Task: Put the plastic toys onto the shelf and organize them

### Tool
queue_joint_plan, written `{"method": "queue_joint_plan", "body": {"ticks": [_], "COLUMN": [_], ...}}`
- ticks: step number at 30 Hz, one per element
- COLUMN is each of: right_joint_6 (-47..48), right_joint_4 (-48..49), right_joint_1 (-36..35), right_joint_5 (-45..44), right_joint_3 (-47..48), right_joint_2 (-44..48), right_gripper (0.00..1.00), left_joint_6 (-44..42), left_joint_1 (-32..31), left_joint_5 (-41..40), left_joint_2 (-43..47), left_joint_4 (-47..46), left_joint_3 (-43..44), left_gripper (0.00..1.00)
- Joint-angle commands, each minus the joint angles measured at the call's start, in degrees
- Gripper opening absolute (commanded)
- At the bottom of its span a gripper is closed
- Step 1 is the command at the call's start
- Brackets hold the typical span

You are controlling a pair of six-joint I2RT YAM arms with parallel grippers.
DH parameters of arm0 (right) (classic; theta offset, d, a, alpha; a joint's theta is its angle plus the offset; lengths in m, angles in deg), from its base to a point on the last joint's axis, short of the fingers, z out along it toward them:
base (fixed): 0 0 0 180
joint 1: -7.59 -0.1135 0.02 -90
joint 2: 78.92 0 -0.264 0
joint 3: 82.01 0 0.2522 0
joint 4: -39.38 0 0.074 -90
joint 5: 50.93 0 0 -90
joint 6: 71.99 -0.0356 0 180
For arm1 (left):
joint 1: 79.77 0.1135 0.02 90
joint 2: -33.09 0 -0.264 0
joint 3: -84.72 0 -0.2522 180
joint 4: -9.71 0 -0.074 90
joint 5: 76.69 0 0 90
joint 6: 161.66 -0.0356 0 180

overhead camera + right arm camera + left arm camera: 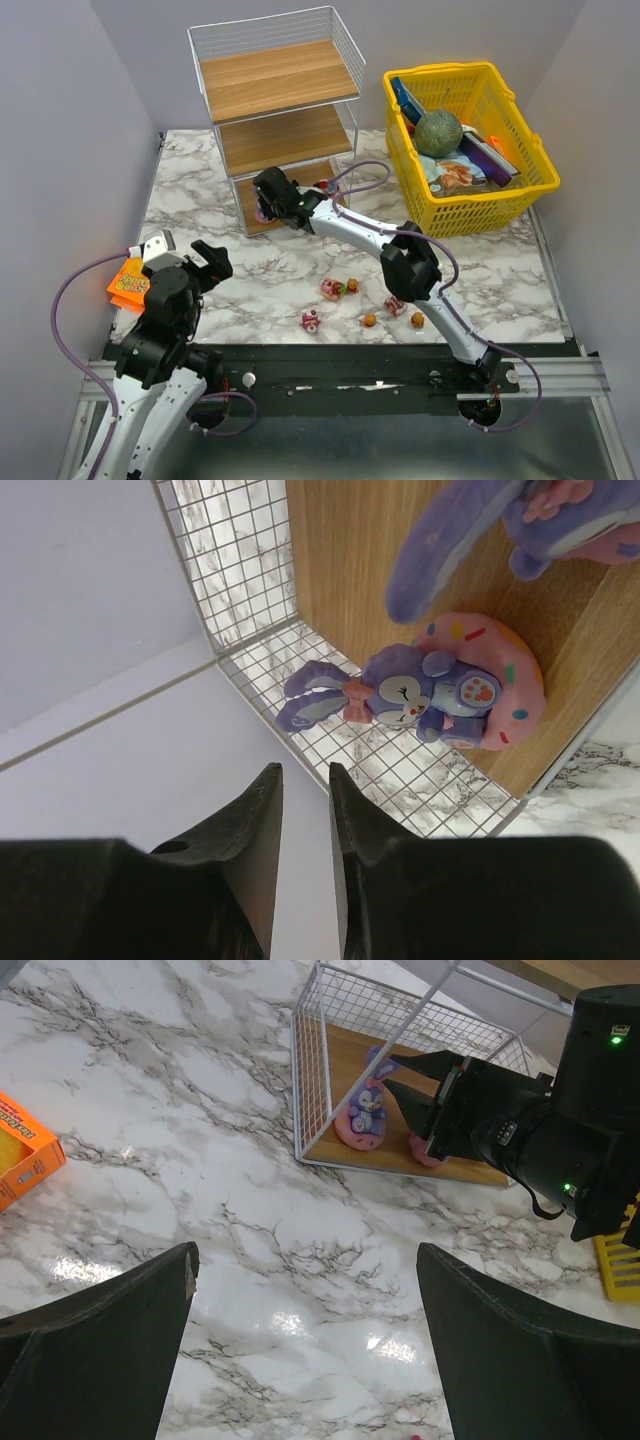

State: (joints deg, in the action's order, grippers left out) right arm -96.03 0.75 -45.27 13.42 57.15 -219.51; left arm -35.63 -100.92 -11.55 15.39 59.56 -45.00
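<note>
Desk: Black fingertips [255, 820] fill the bottom of the right wrist view. What are they holding?

Photographer: Nothing. Centre right in that frame, a purple bunny figurine [420, 695] on a pink sprinkled ring stands on the bottom board of the white wire shelf [330, 560], clear of the right gripper [303, 775]. The jaws are parted by a narrow slit, with only wire grid and wall showing through it. A second purple figure [500, 530] sits cropped at the upper right.

Desk: And the rest of the job?

Photographer: Seen from above, six small toys [332, 288] are scattered at lower centre on the marble table [200, 200], well apart from the shelf and not yet placed. At lower left, the left gripper [205, 258] hangs over the marble, fingers spread wide and empty, with an orange packet [125, 285] just beside that arm. A yellow basket [440, 70] stands at upper right.

Desk: How should this step go?

Photographer: It reads as a release. I would widen the jaws before backing out. Retreat straight through the shelf's open front, so that no finger clips the bunny or snags the wire. Leave room along the board for neighbours.
</note>
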Motion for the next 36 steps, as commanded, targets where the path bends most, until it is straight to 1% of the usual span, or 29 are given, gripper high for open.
{"method": "queue_joint_plan", "body": {"ticks": [1,8,14,17,21,24,26,27,29,30,31,32,33,34,36], "right_joint_6": [-2.3,-2.0,-0.7,2.7,9.6,10.4,13.2,17.2,21.8,27.5,30.3,32.4,33.8,37.2,40.2], "right_joint_4": [0.6,2.2,3.6,4.1,5.0,5.6,5.9,5.9,5.6,5.2,4.8,4.0,2.2,1.9,1.8], "right_joint_1": [0.0,0.0,0.0,0.0,0.0,0.0,0.0,0.0,0.0,0.1,0.2,0.6,0.7,0.9,1.9], "right_joint_5": [-2.6,-2.0,-1.0,-0.3,2.2,3.8,4.6,4.6,5.3,5.3,5.2,4.1,3.3,2.5,-0.1], "right_joint_3": [-0.9,-4.0,-10.8,-13.2,-16.8,-24.0,-27.3,-29.9,-33.1,-35.9,-37.1,-38.4,-39.8,-43.0,-47.1], "right_joint_2": [-0.6,2.2,7.0,9.7,13.8,19.4,22.3,25.7,29.3,31.1,34.7,36.5,38.3,42.2,46.4], "right_gripper": [0.33,0.33,0.34,0.34,0.35,0.37,0.38,0.47,0.61,0.72,0.77,0.84,0.99,1.0,1.0], "left_joint_6": [-0.1,-0.1,-0.1,-0.1,-0.2,-0.3,-0.3,-0.3,-0.6,-0.8,-1.0,-1.1,-1.2,-1.3,-1.5], "left_joint_1": [-0.5,-0.5,-0.6,-0.6,-0.6,-0.6,-0.6,-0.5,-0.6,-0.6,-0.6,-0.6,-0.5,-0.6,-0.6], "left_joint_5": [-1.2,-1.3,-1.3,-1.2,-1.1,-0.7,-0.5,-0.4,0.2,0.6,0.8,1.1,1.7,1.9,2.5], "left_joint_2": [-0.1,-0.2,0.2,0.7,2.5,3.2,3.4,3.0,2.8,2.6,2.4,2.1,1.7,1.4,0.4], "left_joint_4": [-0.5,-0.6,-0.6,-0.7,-1.1,-1.6,-1.6,-1.6,-1.7,-2.0,-2.1,-2.2,-2.4,-2.5,-2.8], "left_joint_3": [-0.6,-0.7,-0.5,-0.6,-0.7,-1.1,-1.2,-1.2,-1.1,-1.2,-1.2,-1.2,-1.2,-1.2,-1.1], "left_gripper": [0.99,0.99,0.99,0.99,0.99,0.99,0.99,0.99,0.99,0.99,0.99,0.99,0.99,0.99,0.99]}}
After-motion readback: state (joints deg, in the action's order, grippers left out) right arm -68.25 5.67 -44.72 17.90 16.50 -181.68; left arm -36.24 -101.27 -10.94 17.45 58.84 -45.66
